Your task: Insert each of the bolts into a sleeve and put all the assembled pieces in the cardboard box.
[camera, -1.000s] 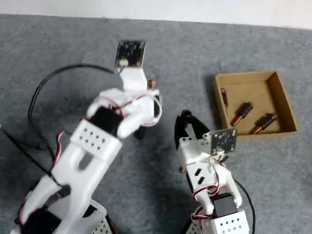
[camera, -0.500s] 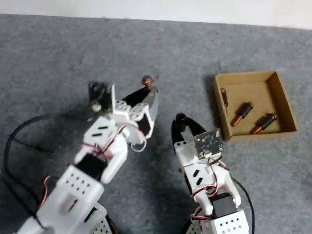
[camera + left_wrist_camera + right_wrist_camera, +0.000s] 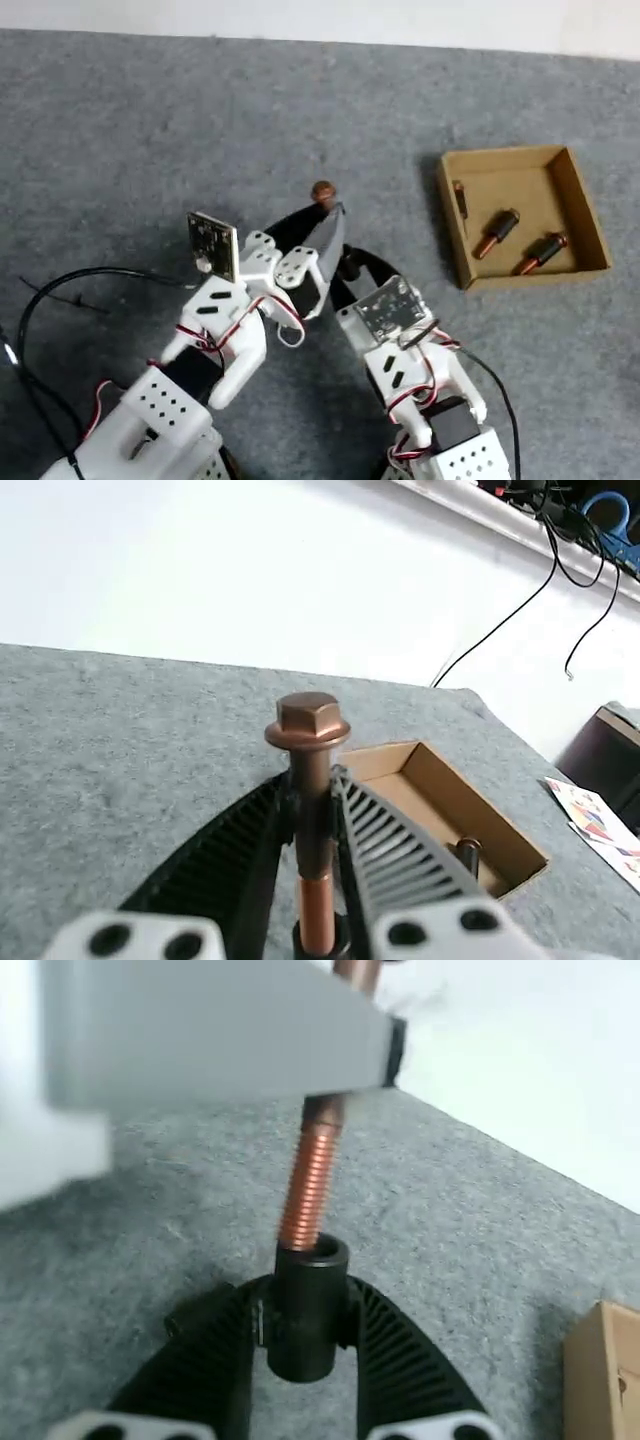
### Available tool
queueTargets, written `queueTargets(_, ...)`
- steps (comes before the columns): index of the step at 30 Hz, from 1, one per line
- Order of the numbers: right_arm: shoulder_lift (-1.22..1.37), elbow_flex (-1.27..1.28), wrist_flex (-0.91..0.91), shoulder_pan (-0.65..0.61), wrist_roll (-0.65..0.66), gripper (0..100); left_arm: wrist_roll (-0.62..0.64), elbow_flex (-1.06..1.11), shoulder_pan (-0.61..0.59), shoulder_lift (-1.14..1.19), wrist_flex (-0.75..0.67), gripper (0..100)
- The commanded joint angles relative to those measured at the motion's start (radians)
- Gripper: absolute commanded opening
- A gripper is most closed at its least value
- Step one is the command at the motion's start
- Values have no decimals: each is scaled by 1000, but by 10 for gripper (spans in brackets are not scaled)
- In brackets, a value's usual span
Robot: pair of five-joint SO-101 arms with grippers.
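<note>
**While the Bolt Meets the Sleeve: Insertion Hazards**

Where the two arms meet above the middle of the bench [image 3: 150, 120], the left tool [image 3: 314, 778] pinches the bolt [image 3: 309, 730] by its shank, just below the hex head. The right tool [image 3: 303, 1330] is pressed around the black sleeve [image 3: 305, 1310], mouth upward. The threaded end of the bolt [image 3: 308, 1195] sits at the sleeve mouth; how deep it has entered cannot be told.

Probable faults from this position:

1. Jamming. The bolt appears to lean slightly against the sleeve axis. Pushing without correcting this lean would likely catch the threads on the rim.
2. Slippage. Each part is held by two narrow fingers only. Axial force could slide the shank through the left tool or tilt the sleeve within the right tool.
3. Dropping. Spreading either tool before the bolt is fully seated would probably let the parts separate and fall to the bench.
4. Collision. Both tools are nearly touching, so any sideways correction risks finger contact.

The cardboard box [image 3: 450, 225], well apart to one side, already holds assembled pieces [image 3: 497, 232].
</note>
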Motion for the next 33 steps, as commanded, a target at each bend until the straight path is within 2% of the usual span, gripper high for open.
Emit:
queueTargets(1,-19,116,-1,-13,11,5,-5,8,22,-36,-75,5)
queueTargets(8,-19,116,-1,-8,11,5,-5,27,22,-35,-109,5)
queueTargets(33,-19,114,-2,44,6,5,-5,139,77,-38,-74,5)
